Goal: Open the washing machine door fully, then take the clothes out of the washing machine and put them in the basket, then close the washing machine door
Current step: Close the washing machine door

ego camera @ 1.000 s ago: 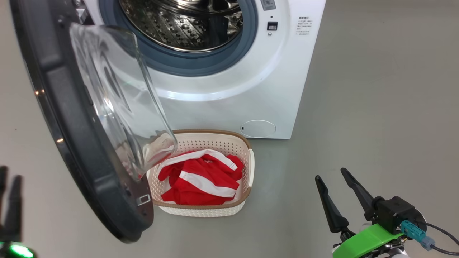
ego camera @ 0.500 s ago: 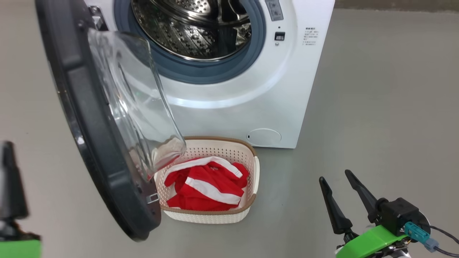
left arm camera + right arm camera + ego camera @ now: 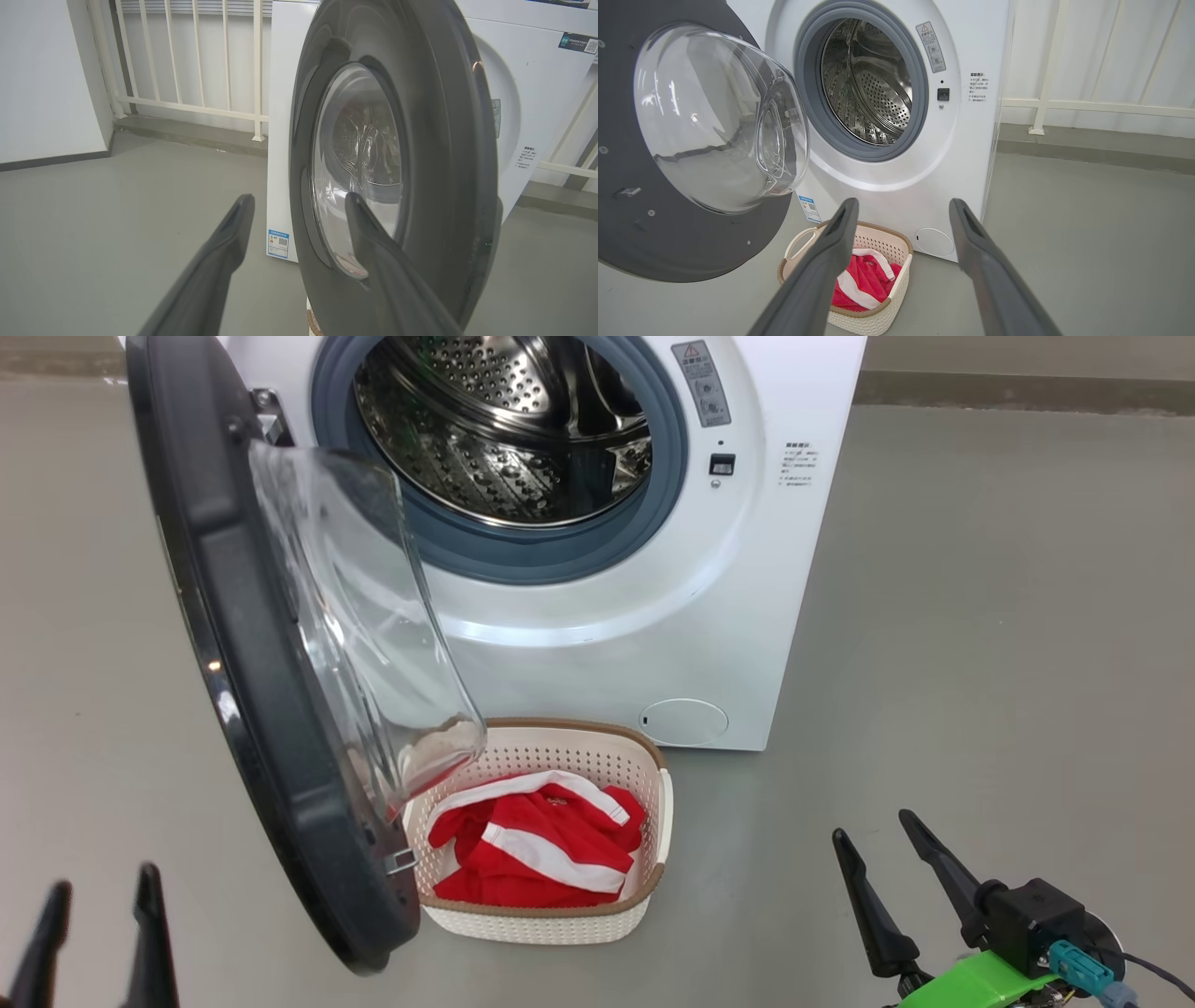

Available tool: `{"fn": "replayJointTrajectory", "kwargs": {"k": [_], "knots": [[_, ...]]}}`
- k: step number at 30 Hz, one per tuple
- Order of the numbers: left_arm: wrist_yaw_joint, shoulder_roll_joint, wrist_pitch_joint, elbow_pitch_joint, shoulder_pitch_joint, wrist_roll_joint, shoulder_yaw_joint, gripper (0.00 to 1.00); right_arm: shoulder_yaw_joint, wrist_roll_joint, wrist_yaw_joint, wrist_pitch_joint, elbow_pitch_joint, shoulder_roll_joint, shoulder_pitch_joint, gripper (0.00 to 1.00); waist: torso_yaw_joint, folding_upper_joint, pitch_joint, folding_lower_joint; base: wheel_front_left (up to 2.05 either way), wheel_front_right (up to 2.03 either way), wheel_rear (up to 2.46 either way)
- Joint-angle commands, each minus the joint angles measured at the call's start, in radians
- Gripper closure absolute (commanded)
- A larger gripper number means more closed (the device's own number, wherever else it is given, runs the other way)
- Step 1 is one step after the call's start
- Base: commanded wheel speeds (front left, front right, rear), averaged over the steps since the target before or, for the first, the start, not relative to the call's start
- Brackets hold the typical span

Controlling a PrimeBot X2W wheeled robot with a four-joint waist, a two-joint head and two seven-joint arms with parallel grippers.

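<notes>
Door left to shut, clothes already in the basket
Both grippers hang wide and empty, the left gripper (image 3: 103, 887) at the lower left of the head view and the right gripper (image 3: 873, 826) at the lower right. The clothes (image 3: 532, 845) lie soft and crumpled in the basket (image 3: 560, 924) at lower centre, just beside the bottom of the washing machine door (image 3: 261, 728), which stands swung out across the left of the frame. The drum (image 3: 504, 439) at the top looks bare. I judge the door stiff, weighty and hinged, its glossy rim slippery, so I'd push flat on the outer rim near the free edge, never on the glass
</notes>
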Motion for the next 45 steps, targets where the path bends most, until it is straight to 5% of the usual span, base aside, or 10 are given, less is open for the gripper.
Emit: {"fn": "replayJointTrajectory", "kwargs": {"k": [1,41,42,43,45], "knots": [[0.008,0.024,-0.01,-0.02,-0.01,0.013,0.028,0.0,0.021,-0.005,0.0,0.003,-0.031,-0.008,-0.018,0.0,-0.002,0.0,-0.003,0.0,0.0,0.0,0.0],[0.072,0.004,0.021,-0.047,0.045,0.092,-0.071,0.0,0.028,0.001,0.0,0.007,-0.032,-0.008,-0.01,0.0,-0.005,0.0,-0.01,0.0,0.0,0.0,0.0],[0.073,0.005,0.021,-0.048,0.046,0.093,-0.072,0.03,0.029,0.001,0.0,0.006,-0.032,-0.008,-0.01,0.0,-0.005,0.0,-0.01,0.0,0.0,0.0,0.0],[0.074,0.006,0.022,-0.05,0.047,0.095,-0.074,0.49,0.029,0.002,0.0,0.006,-0.032,-0.008,-0.01,0.0,-0.006,0.0,-0.01,0.0,0.0,0.0,0.0],[0.077,0.007,0.024,-0.053,0.048,0.098,-0.077,1.0,0.03,0.003,0.0,0.005,-0.031,-0.008,-0.011,0.0,-0.006,0.0,-0.01,0.0,0.0,0.0,0.0]]}}
